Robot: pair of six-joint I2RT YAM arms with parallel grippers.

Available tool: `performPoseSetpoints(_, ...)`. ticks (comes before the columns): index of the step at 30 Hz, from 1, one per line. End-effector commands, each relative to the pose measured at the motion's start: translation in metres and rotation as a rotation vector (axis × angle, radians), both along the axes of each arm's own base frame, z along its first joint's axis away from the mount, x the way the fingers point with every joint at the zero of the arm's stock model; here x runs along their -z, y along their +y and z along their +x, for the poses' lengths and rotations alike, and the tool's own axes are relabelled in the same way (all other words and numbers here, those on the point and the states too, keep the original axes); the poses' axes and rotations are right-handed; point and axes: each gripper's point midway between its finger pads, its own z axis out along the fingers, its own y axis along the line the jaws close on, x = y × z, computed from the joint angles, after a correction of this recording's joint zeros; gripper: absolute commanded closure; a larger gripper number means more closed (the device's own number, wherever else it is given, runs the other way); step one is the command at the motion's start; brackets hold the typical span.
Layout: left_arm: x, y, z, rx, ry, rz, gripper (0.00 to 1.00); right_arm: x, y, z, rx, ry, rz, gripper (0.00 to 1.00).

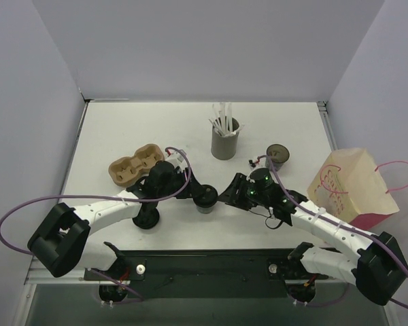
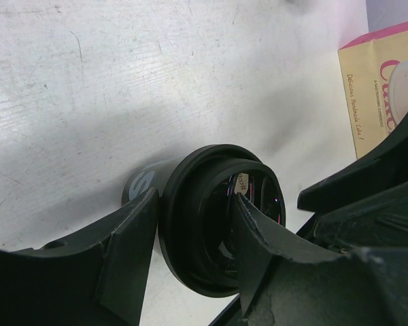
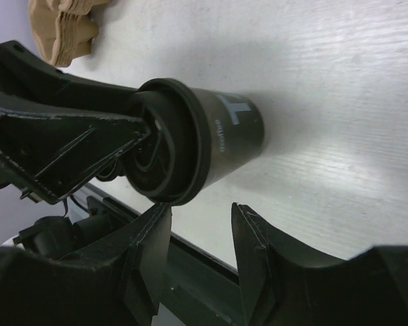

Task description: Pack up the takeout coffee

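The takeout coffee (image 1: 205, 202) is a short dark cup with a black lid (image 2: 204, 224), standing mid-table between both grippers. My left gripper (image 1: 196, 195) is at its top. One finger (image 2: 132, 251) lies against the outside of the lid's rim and the other (image 2: 258, 238) rests on the lid's top, still part open around the near edge. In the right wrist view the cup's grey side (image 3: 231, 129) carries a pale letter. My right gripper (image 3: 200, 224) stands open beside it, holding nothing, with one fingertip just under the lid's rim.
A grey holder of white straws (image 1: 224, 144) stands behind the cup. A second open dark cup (image 1: 277, 155) sits to its right. A brown pulp cup carrier (image 1: 132, 166) lies left. A paper bag with pink handles (image 1: 350, 187) stands right. A flat black round piece (image 1: 146, 219) lies under my left arm.
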Motion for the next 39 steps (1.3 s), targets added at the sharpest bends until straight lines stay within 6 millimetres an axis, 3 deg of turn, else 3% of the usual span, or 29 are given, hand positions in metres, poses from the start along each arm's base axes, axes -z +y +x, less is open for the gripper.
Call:
performPoseSetpoints(1,0.063,0.032,-0.032,-0.008,0.148,0.192,0.46,-0.017,0.029,0.002,-0.016,-0.046,0.111,0.59)
performPoseSetpoints(17,0.066,0.035,-0.037,-0.032,0.156,0.189,0.46,0.012,0.036,0.0,0.027,-0.012,0.076,0.65)
performPoseSetpoints(30,0.071,0.041,-0.047,-0.06,0.172,0.188,0.47,0.039,0.008,0.013,0.109,-0.051,-0.053,0.74)
performPoseSetpoints(39,0.073,0.041,-0.049,-0.065,0.179,0.186,0.48,0.039,-0.004,0.038,0.121,-0.082,-0.101,0.74)
